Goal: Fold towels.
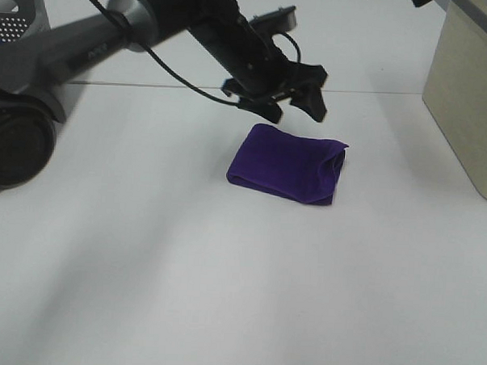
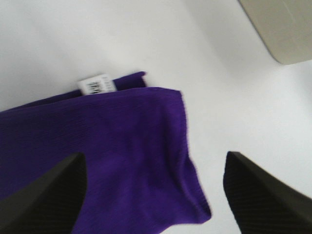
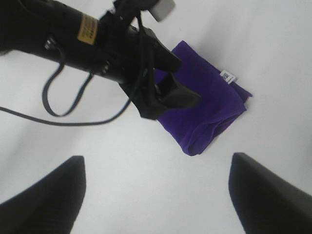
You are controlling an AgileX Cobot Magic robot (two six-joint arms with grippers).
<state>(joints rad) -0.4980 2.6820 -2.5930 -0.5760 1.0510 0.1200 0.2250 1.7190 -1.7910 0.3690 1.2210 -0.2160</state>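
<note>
Exterior high view: the purple towel point(image 1: 287, 165) lies folded into a small thick pad in the middle of the white tabletop point(image 1: 222, 295), long side running left to right. The left end effector point(image 1: 283, 99) hangs just behind it, fingers wide apart, holding nothing. The right end effector point(image 3: 156, 195) is also spread apart, farther off. The cloth looks soft and thin, with a white tag point(image 2: 96, 85)
</note>
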